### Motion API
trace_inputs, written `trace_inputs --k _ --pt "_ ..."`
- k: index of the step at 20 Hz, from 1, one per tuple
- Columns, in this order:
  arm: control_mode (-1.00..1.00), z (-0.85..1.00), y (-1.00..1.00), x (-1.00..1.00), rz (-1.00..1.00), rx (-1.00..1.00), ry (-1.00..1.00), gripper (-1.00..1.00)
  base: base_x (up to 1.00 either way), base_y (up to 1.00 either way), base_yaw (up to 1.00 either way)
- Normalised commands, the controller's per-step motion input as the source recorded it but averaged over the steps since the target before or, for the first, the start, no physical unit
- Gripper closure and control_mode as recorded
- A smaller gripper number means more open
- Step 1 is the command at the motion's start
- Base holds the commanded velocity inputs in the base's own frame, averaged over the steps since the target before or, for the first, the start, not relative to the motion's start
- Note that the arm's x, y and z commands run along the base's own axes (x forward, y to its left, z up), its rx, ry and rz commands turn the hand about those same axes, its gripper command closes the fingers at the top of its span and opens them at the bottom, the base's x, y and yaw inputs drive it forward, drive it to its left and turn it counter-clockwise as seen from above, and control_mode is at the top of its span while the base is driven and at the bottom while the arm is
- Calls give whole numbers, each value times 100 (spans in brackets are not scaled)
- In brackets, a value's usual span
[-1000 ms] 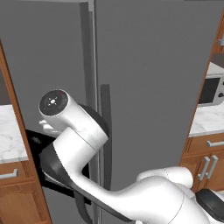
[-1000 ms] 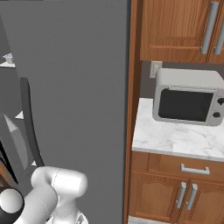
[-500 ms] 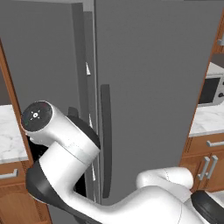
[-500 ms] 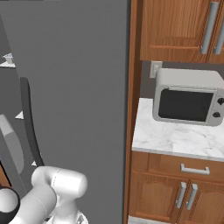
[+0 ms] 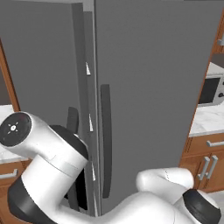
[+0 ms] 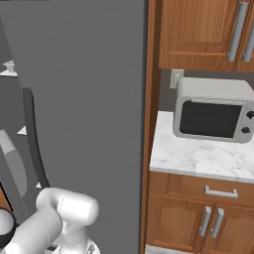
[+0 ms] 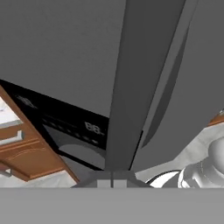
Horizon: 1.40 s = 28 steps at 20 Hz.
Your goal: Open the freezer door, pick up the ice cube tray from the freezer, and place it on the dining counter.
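The freezer door (image 5: 39, 57) stands slightly ajar at the left of the fridge. White shelf edges of the freezer (image 5: 90, 124) show in the gap. Its dark vertical handle (image 5: 72, 124) is partly hidden behind my arm's big white joint. In the hand view the door's black dispenser panel (image 7: 65, 127) is on the left, and a long dark bar (image 7: 140, 65), apparently the handle, runs down to my gripper (image 7: 112, 180). The gripper's tips are shut together right at the bar's lower end, with nothing seen between them. The ice cube tray is hidden and the dining counter is out of view.
The plain grey fridge door (image 5: 157, 87) with its own dark handle (image 5: 105, 140) stays closed on the right. Beyond a wooden side panel, a microwave (image 6: 213, 109) sits on a marble counter (image 6: 198, 158) above wooden cabinets (image 6: 198, 218).
The gripper has shut. The freezer door has swung out a little, so shelf edges show in the gap. My arm's big joint has moved left and down.
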Motion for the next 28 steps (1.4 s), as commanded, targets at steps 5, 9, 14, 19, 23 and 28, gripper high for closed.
trace_inputs --k 5,9,14,19,23,28 --pt "-100 4 -22 -42 0 0 -6 100 0 0 0" --pt "-100 11 -67 -20 6 0 -4 100 0 0 0" --pt "-100 12 -86 0 10 0 -3 100 0 0 0" --pt "-100 8 -89 0 16 0 -4 100 0 0 0" --pt "-100 6 -71 4 22 0 -2 100 0 0 0" --pt "-100 3 -43 18 26 2 -4 100 0 0 0"
